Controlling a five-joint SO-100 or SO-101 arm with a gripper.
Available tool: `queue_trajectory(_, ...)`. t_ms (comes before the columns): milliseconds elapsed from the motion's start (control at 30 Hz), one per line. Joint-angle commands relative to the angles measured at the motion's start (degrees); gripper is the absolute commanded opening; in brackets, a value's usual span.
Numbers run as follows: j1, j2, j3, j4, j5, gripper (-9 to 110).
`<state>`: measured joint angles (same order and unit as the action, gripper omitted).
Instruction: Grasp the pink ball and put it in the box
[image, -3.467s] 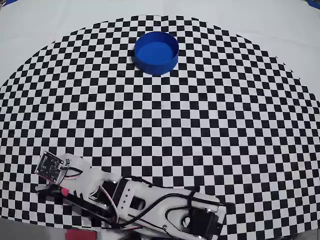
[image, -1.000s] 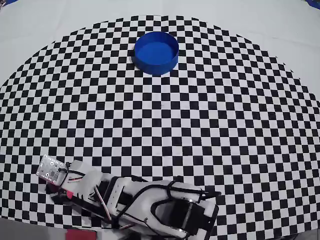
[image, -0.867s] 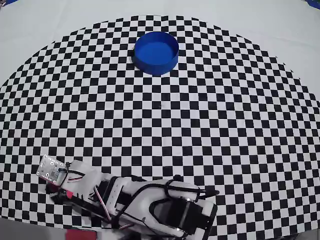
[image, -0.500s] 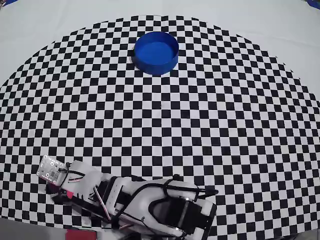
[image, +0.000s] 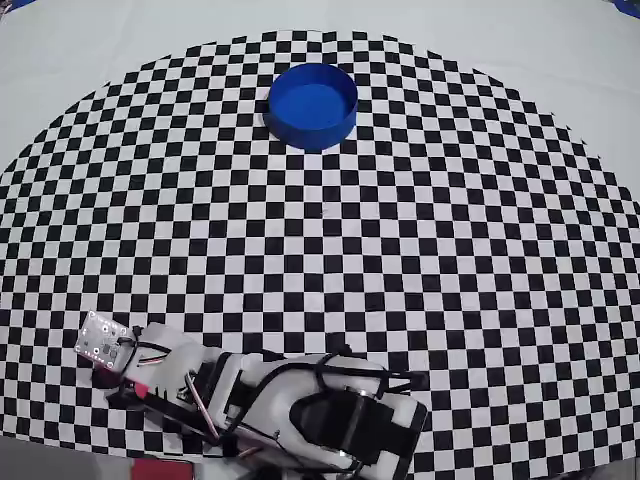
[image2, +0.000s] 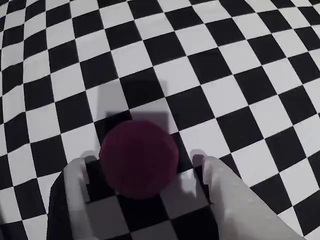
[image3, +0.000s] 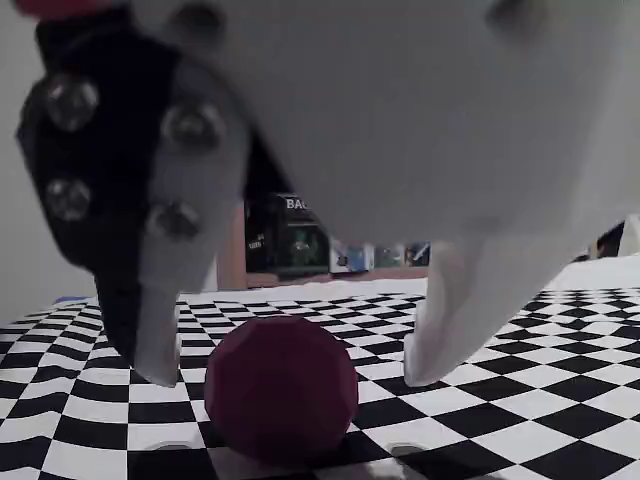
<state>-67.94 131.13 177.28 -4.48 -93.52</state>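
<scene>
- Seen from overhead, a black-and-white checkered mat (image: 400, 250) covers the desk. The box (image: 312, 104), a round shallow blue tub, stands near the mat's far edge, empty. The white arm (image: 300, 420) lies folded along the near edge, at lower left, well apart from the box. A small circuit board (image: 100, 338) sits at its left end. The pink ball is hidden under the arm from this angle.
- From the wrist view, the pink ball (image2: 139, 157) rests on the mat between the two pale fingers of the gripper (image2: 145, 167). One finger (image2: 77, 185) stands to its left, the other (image2: 225, 190) to its right. The gripper is open, with a sliver of mat showing on each side of the ball.
- Low on the desk, the fixed view shows the ball (image3: 282, 385) sitting on the mat, with the fingertips (image3: 158, 340) hanging either side of it and not pressing on it.
</scene>
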Motion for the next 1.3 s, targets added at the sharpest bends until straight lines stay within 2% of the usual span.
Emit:
queue_trajectory(0,0.09,-0.88,-0.97,-0.97,-0.44,26)
queue_trajectory(1267,-0.09,-9.40,-8.17,-1.32,-0.44,27)
